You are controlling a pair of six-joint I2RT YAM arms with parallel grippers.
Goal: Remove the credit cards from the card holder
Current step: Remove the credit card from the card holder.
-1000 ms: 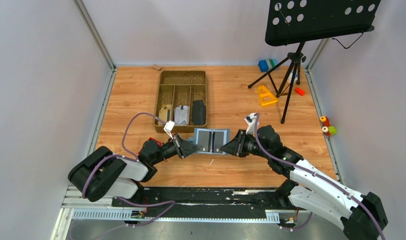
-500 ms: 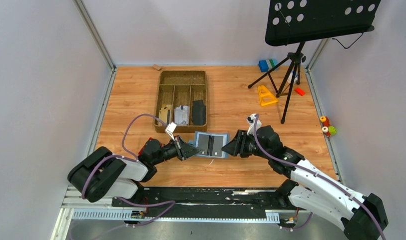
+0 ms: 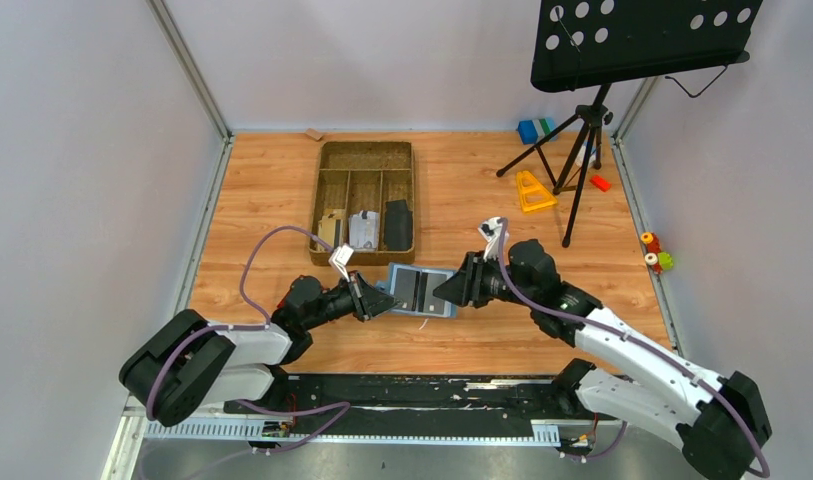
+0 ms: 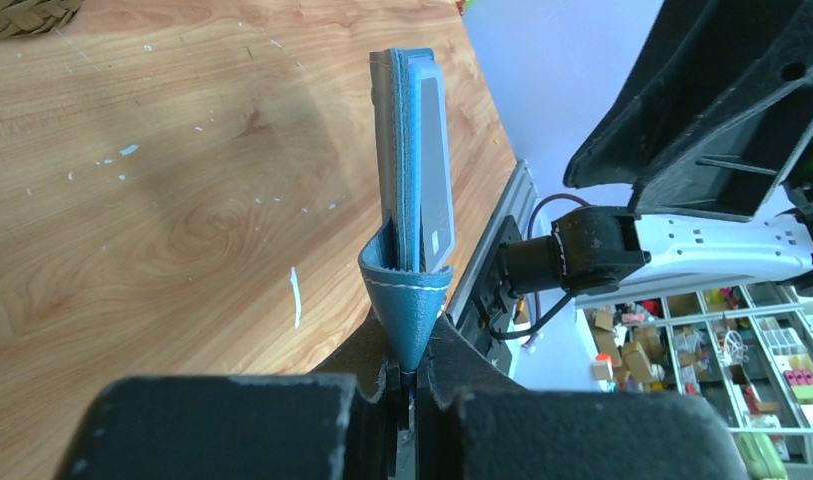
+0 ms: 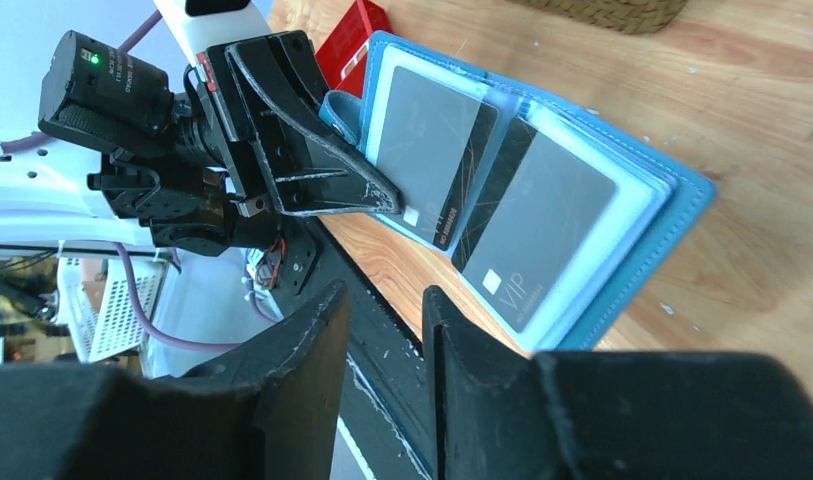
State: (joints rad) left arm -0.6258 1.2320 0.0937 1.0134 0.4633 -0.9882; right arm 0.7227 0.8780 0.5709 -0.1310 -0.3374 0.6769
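The slate-blue card holder (image 3: pixel 422 290) is held open above the wood, near the front middle. Two grey credit cards sit in its clear pockets, one on the left leaf (image 5: pixel 432 135) and one marked VIP on the right leaf (image 5: pixel 542 220). My left gripper (image 3: pixel 380 298) is shut on the holder's strap tab (image 4: pixel 410 320) at its left edge. In the left wrist view the holder (image 4: pixel 412 170) stands edge-on. My right gripper (image 3: pixel 445 292) hovers at the holder's right leaf. It is open (image 5: pixel 385 300), with nothing between its fingers.
A brown divided tray (image 3: pixel 366 160) with small items stands just behind the holder. A red block (image 5: pixel 347 45) lies by my left gripper. At the back right are a music stand tripod (image 3: pixel 580 150), a yellow triangle (image 3: pixel 532 190) and a blue-and-green block (image 3: pixel 534 129).
My right gripper has barely moved and is still at the holder's right leaf. The holder has shifted and turned slightly. The left gripper has kept its grip.
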